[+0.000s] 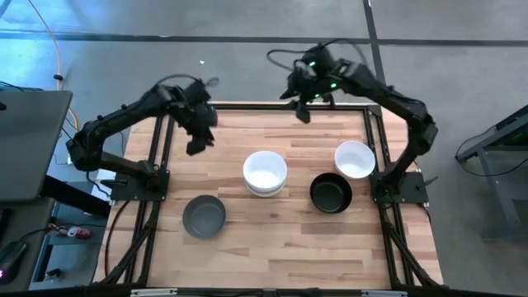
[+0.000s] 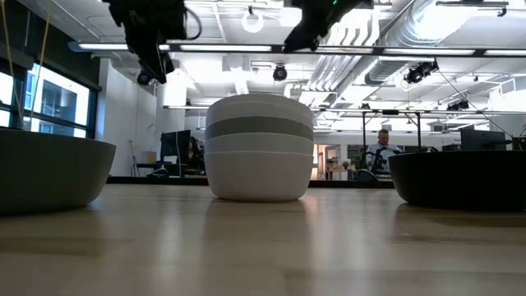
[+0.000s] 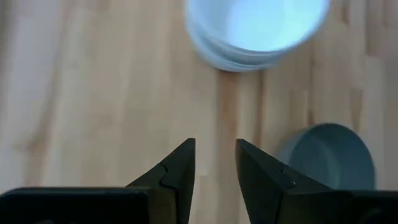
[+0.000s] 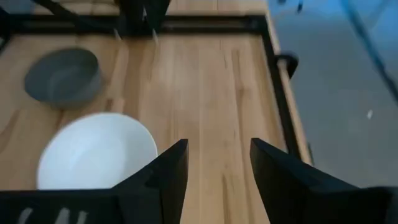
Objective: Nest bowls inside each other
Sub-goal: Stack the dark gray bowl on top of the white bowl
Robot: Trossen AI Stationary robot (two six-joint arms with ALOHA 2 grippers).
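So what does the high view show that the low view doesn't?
Only the high view shows the lone white bowl at the right, the whole table, and both arms down to their bases.

Only the low view shows the middle stack's side, with a grey band between white bowls, and the room behind with a person.

Both show the stack, the grey bowl, the black bowl and both raised grippers.
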